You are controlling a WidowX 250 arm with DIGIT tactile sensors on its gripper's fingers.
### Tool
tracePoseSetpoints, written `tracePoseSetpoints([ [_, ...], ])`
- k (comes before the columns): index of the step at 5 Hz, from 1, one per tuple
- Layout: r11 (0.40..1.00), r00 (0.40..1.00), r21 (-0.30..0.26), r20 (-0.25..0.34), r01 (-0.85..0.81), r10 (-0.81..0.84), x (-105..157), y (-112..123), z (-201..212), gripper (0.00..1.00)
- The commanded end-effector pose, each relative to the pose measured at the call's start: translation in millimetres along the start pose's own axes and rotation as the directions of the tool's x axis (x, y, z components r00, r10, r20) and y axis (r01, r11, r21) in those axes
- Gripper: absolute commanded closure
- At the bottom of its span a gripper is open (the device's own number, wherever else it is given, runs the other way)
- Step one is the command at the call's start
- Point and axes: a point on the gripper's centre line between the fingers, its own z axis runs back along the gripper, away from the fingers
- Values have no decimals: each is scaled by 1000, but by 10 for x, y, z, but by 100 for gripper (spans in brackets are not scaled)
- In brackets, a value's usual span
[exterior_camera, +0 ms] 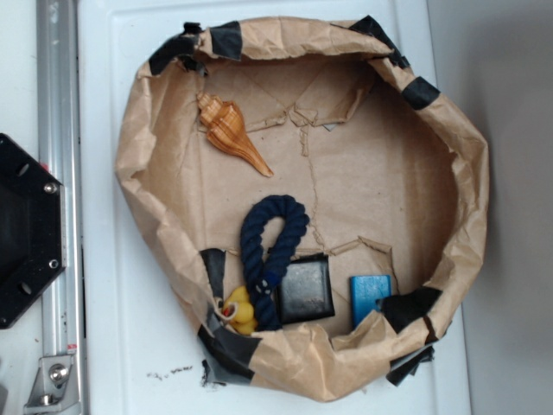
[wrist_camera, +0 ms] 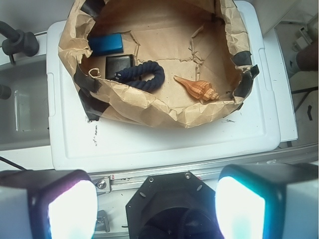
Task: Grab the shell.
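The shell (exterior_camera: 230,131) lay on the brown paper floor of a crumpled paper basin (exterior_camera: 471,199), in its upper-left part in the exterior view, knobbly wide end toward the rim and thin point aimed toward the middle. Nothing touched it. Well apart from it, along the opposite side, sat a dark blue rope loop (exterior_camera: 270,251), a black square block (exterior_camera: 305,290) just beside the rope, a blue block (exterior_camera: 371,297) near that, and a yellow duck (exterior_camera: 239,311) tucked against the paper wall at the rope's lower end. Black tape (exterior_camera: 227,40) patched the rim in several places. The basin rested on a white lid (exterior_camera: 121,346) that served as the desk. In the wrist view the shell (wrist_camera: 197,88) appeared at the right of the basin, the rope (wrist_camera: 142,78) to its left, and the two blocks further left. The tool (wrist_camera: 155,204) hung outside the basin, far from the shell, its two fingers (wrist_camera: 244,206) spread wide at the bottom corners of that view, with the black base (wrist_camera: 164,199) between them and nothing held.
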Motion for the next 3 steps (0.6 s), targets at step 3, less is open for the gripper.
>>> tracePoseSetpoints([
  [3,981,979,-20,72,194,-192,623,462,-357,0],
])
